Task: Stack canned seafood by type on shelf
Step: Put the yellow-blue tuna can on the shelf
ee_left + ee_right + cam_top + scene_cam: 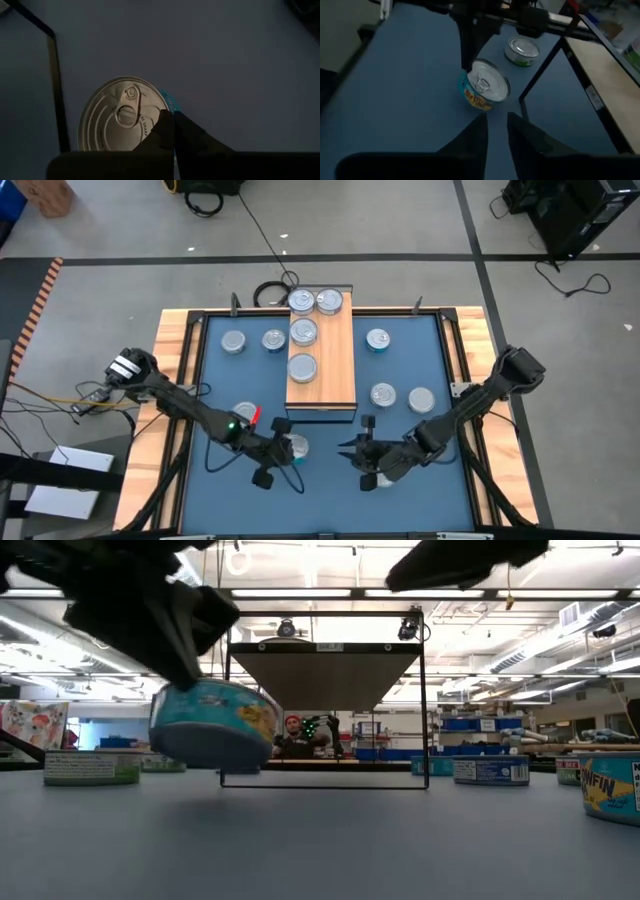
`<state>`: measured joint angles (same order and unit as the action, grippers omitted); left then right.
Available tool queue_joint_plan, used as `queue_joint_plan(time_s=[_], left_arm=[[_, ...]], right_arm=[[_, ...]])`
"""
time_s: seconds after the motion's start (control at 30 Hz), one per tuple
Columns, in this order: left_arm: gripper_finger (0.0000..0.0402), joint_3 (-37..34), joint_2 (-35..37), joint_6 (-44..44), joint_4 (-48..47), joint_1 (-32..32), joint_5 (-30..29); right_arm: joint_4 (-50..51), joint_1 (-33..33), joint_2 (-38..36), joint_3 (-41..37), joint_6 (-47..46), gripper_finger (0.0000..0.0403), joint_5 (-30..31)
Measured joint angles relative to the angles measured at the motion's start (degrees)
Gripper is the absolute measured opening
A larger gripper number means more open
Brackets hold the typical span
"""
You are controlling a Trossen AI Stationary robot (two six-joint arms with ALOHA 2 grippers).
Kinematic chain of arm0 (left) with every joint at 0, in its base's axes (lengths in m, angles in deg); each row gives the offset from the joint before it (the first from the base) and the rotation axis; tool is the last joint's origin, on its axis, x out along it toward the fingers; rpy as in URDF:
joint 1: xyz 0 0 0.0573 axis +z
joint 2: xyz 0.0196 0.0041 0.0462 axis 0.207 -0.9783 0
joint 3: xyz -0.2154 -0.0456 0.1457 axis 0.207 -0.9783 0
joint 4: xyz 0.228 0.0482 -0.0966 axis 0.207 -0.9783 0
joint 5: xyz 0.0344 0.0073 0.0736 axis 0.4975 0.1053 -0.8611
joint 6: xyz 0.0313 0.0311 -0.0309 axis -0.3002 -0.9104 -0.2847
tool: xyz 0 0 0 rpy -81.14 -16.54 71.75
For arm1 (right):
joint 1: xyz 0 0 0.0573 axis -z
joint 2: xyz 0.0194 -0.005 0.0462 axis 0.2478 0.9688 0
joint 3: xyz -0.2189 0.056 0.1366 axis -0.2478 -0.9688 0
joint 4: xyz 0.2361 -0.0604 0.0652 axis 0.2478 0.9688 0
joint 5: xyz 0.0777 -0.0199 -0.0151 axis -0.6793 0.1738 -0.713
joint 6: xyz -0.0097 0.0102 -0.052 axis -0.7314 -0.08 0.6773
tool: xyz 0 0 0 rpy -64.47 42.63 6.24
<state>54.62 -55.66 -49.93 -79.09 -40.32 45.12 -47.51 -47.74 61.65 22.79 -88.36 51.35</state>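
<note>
Fingers of the left gripper [290,448] are closed on a teal-sided tin [296,446]; low view shows this tin [214,724] tilted and clear of the blue mat [320,840], gripped at its upper edge. Left wrist view: silver pull-tab lid [122,115] with one dark finger [162,131] across the rim at roughly 4 o'clock of the lid. Right wrist view confirms the left arm's fingers reaching down onto the rim of the same tin [483,90].

Right gripper [368,450] sits at 3 o'clock of the held tin, near it, fingers parted a little with nothing between them. A pale object lies under this gripper in the high view, possibly another tin; cannot tell.

Shelf [322,390], wood-grain top, stands at table centre, 12 o'clock of both grippers. Four tins on it: two side by side at the far end [315,302], one behind them toward the middle [304,332], one more nearer still [302,367].

Loose tins on the mat:
- two at 9 o'clock of the shelf's far half [254,340]
- one green-labelled tin [245,412] beside the left arm, also seen in the right wrist view [522,51]
- one teal tin at 3 o'clock of the shelf [377,339]
- two at 4 o'clock of the shelf [402,397]
</note>
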Motion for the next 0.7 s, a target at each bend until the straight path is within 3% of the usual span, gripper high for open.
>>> queue_joint_plan(time_s=[0.33, 0.7], left_arm=[[0.0, -0.4, -0.3, 5.8, 9.8, 4.1, 2.4], [0.0, -0.5, -4.2, 10.2, 19.9, 4.0, -2.1]], right_arm=[[-5.7, 0.3, 8.1, 0.0, 8.5, 0.0189, 1.7], [-11.6, 0.2, 15.1, 0.1, 20.5, 0.0254, 9.7]])
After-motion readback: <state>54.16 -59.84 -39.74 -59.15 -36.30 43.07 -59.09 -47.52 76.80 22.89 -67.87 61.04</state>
